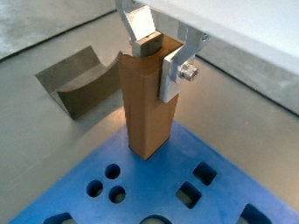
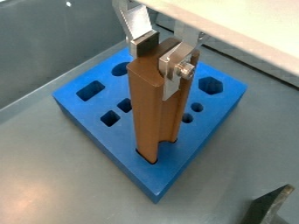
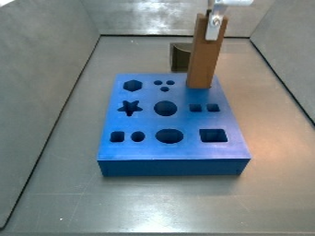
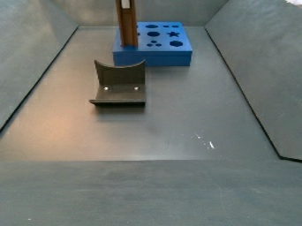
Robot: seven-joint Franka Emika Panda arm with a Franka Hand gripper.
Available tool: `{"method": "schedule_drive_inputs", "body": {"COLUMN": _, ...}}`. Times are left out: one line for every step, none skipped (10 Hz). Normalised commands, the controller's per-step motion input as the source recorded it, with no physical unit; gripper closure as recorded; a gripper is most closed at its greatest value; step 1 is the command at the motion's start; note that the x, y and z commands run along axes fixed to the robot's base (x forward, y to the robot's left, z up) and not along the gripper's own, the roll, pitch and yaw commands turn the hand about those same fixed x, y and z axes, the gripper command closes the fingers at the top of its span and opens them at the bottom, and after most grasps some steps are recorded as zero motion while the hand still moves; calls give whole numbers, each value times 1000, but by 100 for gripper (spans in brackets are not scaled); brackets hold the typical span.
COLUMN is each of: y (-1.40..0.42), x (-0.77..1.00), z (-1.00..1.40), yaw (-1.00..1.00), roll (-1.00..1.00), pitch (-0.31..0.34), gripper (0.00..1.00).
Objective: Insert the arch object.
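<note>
The arch object point(image 2: 155, 114) is a tall brown wooden post, standing upright at a corner of the blue board point(image 2: 100, 101). Its lower end sits at an opening in that corner; how deep it goes does not show. My gripper point(image 2: 159, 59) is shut on the post's top, one silver finger on each side. Both wrist views show this, with the post point(image 1: 149, 105), gripper point(image 1: 162, 59) and board point(image 1: 176, 188). In a side view the post point(image 3: 204, 60) stands at the board's point(image 3: 172, 152) far right corner under the gripper point(image 3: 215, 23). It also shows in a side view point(image 4: 124, 22).
A squat dark grey block with a scooped top point(image 4: 118, 84) lies on the grey floor apart from the blue board point(image 4: 165, 55); it also shows in a wrist view point(image 1: 79, 83). The board has several shaped holes, including a star point(image 3: 131, 108). Grey walls enclose the floor.
</note>
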Motion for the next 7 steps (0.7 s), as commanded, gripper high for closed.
{"method": "schedule_drive_inputs", "body": {"y": 0, "x": 0, "z": -254, "yaw": -146, "roll": 67, "pitch": 121, "gripper": 100}}
{"method": "schedule_drive_inputs", "body": {"y": 0, "x": 0, "z": -251, "yaw": -57, "roll": 87, "pitch": 107, "gripper": 100}}
{"method": "schedule_drive_inputs", "body": {"y": 0, "x": 29, "z": -257, "yaw": 0, "roll": 57, "pitch": 83, "gripper": 100}}
{"method": "schedule_drive_inputs", "body": {"y": 0, "x": 100, "z": -214, "yaw": 0, "roll": 0, "pitch": 47, "gripper": 100}}
{"method": "schedule_drive_inputs", "body": {"y": 31, "x": 143, "z": -231, "yaw": 0, "roll": 0, "pitch": 57, "gripper": 100}}
{"method": "schedule_drive_inputs", "body": {"y": 66, "x": 137, "z": -231, "yaw": 0, "roll": 0, "pitch": 54, "gripper": 100}}
{"method": "schedule_drive_inputs", "body": {"y": 29, "x": 100, "z": -140, "yaw": 74, "roll": 23, "pitch": 40, "gripper": 100}}
